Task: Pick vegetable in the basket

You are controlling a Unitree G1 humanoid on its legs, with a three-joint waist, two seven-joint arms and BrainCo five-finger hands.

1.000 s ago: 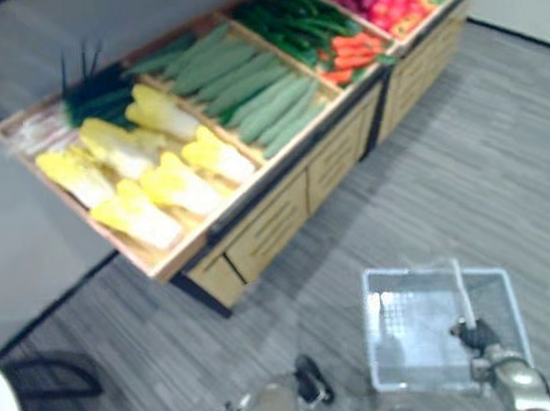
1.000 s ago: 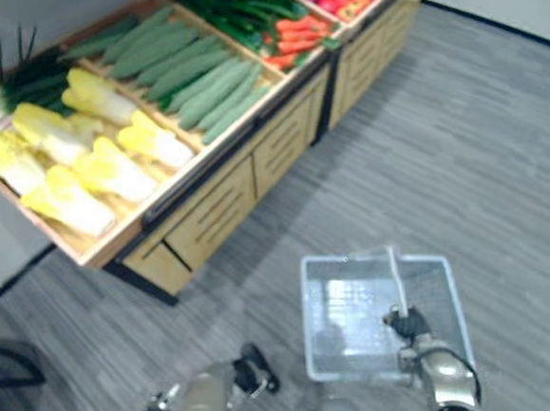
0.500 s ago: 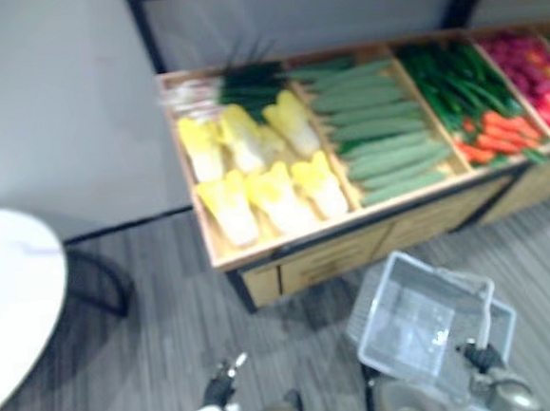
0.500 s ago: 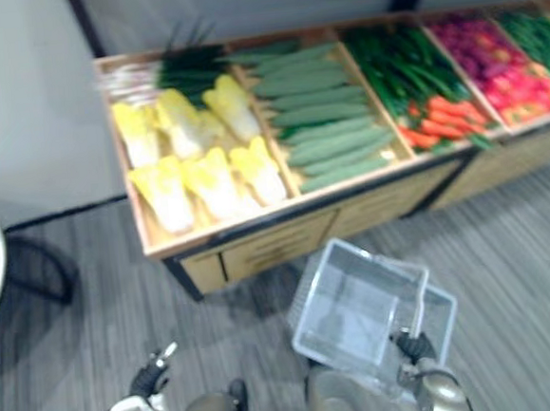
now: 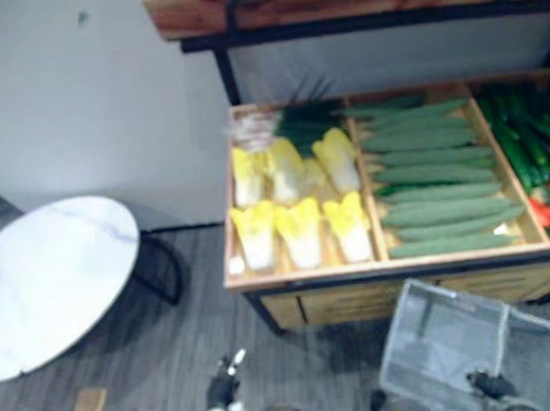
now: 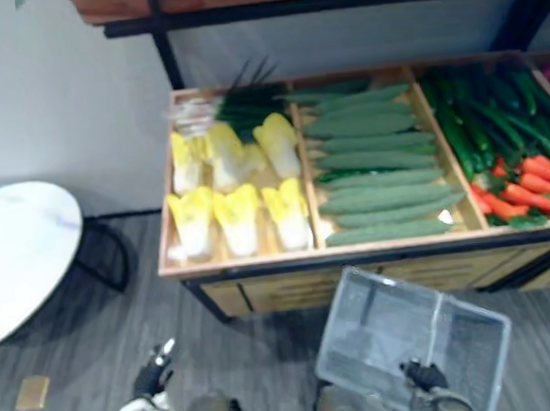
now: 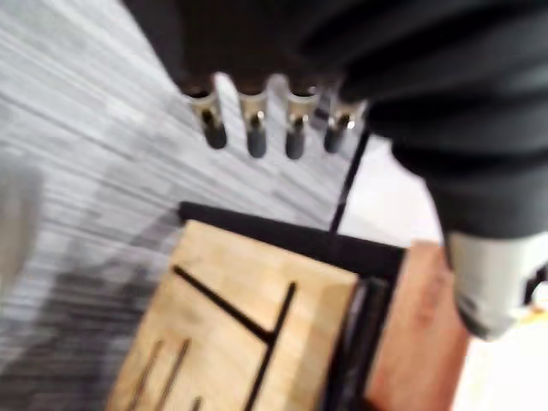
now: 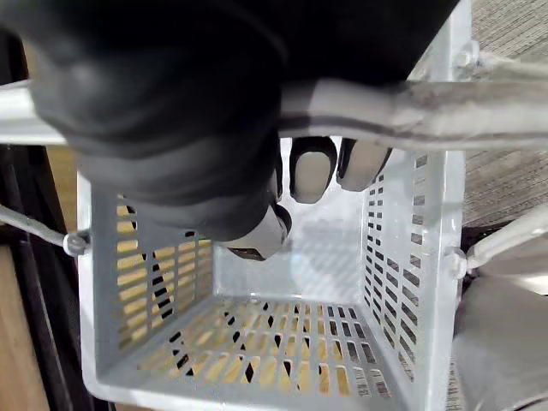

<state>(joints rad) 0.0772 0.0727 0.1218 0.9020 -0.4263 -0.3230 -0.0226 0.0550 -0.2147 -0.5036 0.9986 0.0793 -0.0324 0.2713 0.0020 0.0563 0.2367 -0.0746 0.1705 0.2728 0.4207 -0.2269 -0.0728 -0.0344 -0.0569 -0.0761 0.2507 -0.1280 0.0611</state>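
**Basket's ready, veg isn't in it yet**

So the right hand (image 6: 424, 377) has the basket (image 6: 389, 325) by its handle (image 8: 445, 107). In the right wrist view the fingers (image 8: 312, 167) are curled right round the bar and the thumb is tucked under it. That's a carry grip, and the basket hangs low on the robot's right, tipped a bit, just in front of the stand (image 6: 279, 257). My guess is it's held there so the open top sits near the produce and the drop is short.

The basket is totally empty; you can see straight through the slotted bottom. All the veg sits in the stand's bins. The cabbages (image 6: 240, 218) are in the left bin, the cucumbers (image 6: 377, 164) are stacked in the middle one, and the carrots (image 6: 540, 180) are off to the right.

The left hand (image 6: 153, 375) is down low, well apart from the stand. Its fingers (image 7: 253, 120) are straight, side by side in a row, and hold nothing. It makes sense to me: one hand is busy carrying, so the free one has to do the picking. The cabbage bin looks like the nearest one for it to go for.

There's a round white table (image 6: 11, 245) off to the left, not involved.
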